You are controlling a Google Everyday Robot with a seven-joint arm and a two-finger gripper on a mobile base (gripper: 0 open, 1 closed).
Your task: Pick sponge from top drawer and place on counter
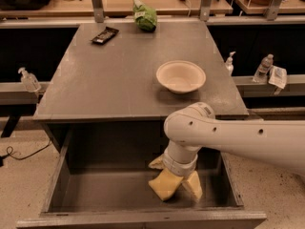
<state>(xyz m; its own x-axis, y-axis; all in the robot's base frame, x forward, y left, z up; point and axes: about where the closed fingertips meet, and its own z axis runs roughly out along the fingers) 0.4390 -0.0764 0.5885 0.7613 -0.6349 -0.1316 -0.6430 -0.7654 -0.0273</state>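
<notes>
The top drawer [62, 175] is pulled out below the counter [109, 75]. My white arm reaches in from the right and down into it. My gripper [180, 187] hangs just above the drawer floor at the front right, its two yellowish fingers [164, 184] spread apart with the sponge between them. The pale yellow sponge [156, 163] lies on the drawer floor just under the gripper. Most of it shows past the wrist.
On the counter stand a cream round bowl [181, 76] at the right, a green bag [144, 17] at the back and a black flat object [105, 35] at the back left. Bottles [264, 68] sit on the side rails. Light wooden benches [57, 6] lie behind.
</notes>
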